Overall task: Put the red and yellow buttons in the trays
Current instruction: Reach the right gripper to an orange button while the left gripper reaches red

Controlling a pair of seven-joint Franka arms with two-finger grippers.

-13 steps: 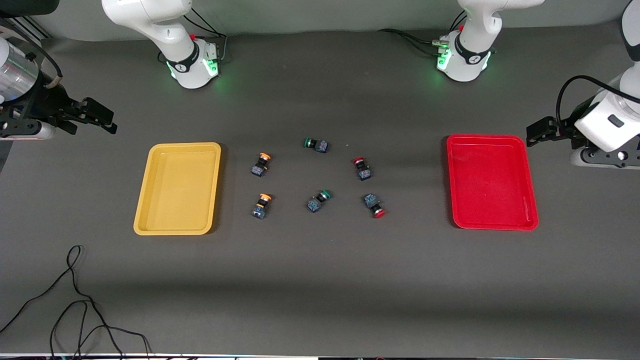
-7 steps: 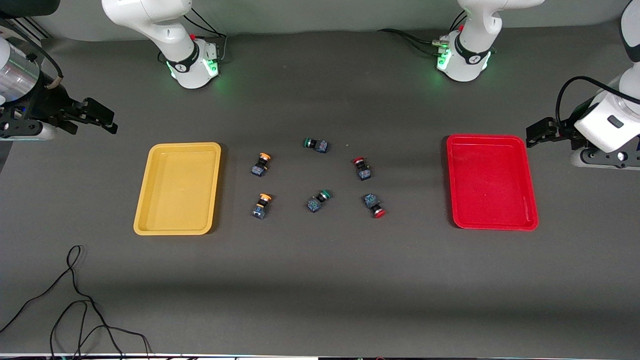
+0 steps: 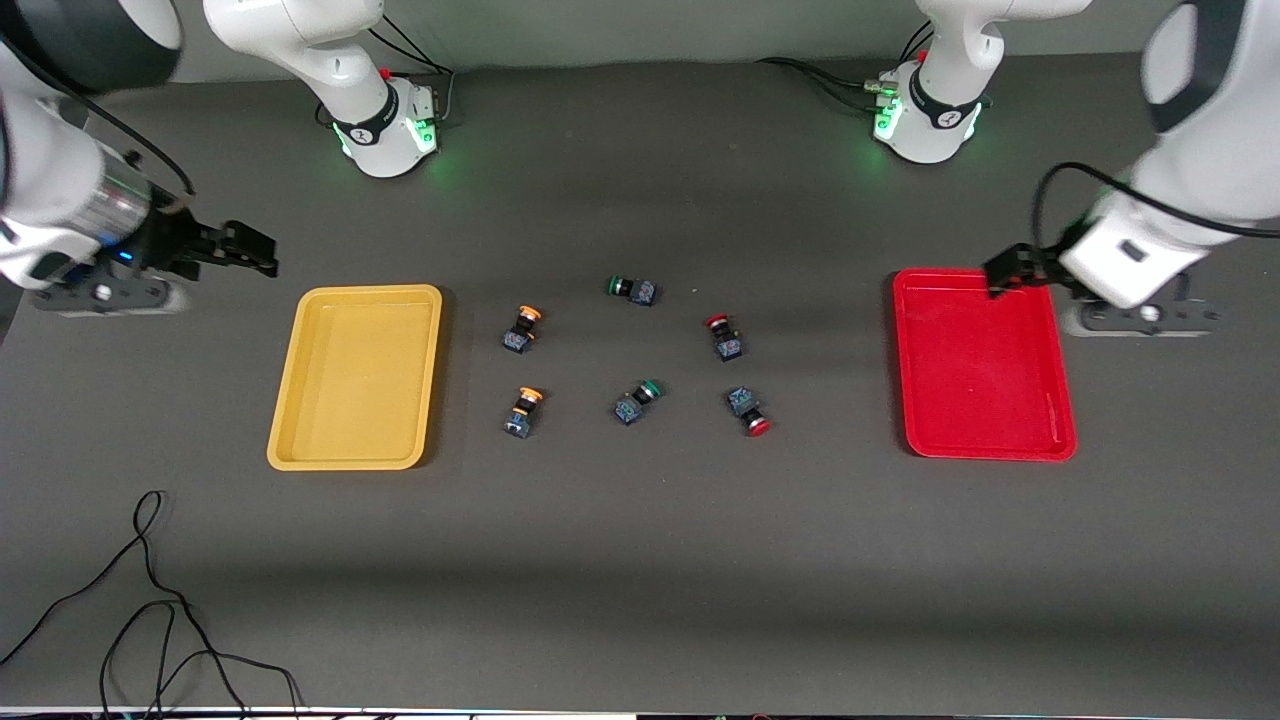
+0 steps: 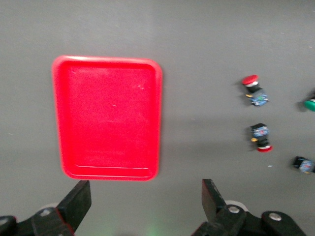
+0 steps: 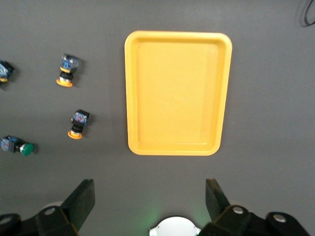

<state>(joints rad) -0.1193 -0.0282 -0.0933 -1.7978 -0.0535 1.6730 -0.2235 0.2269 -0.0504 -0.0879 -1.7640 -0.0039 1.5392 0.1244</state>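
Note:
Two red-capped buttons (image 3: 724,336) (image 3: 748,410) lie on the table beside the empty red tray (image 3: 985,365). Two orange-yellow-capped buttons (image 3: 522,328) (image 3: 523,410) lie beside the empty yellow tray (image 3: 355,375). My left gripper (image 3: 1005,270) is open and empty over the red tray's rim at the edge toward the robot bases. My right gripper (image 3: 250,255) is open and empty over bare table next to the yellow tray's base-side corner. The left wrist view shows the red tray (image 4: 108,118) and the red buttons (image 4: 253,90) (image 4: 261,137). The right wrist view shows the yellow tray (image 5: 177,93) and the orange-yellow buttons (image 5: 66,70) (image 5: 78,124).
Two green-capped switches (image 3: 632,289) (image 3: 637,400) lie between the red and the orange-yellow buttons. A black cable (image 3: 150,600) trails on the table near the front camera at the right arm's end. The two arm bases (image 3: 385,130) (image 3: 925,120) stand along the table's edge.
Both arms have swung in toward the trays. The left gripper has come over the red tray's rim and the right gripper closer to the yellow tray. The buttons have not moved.

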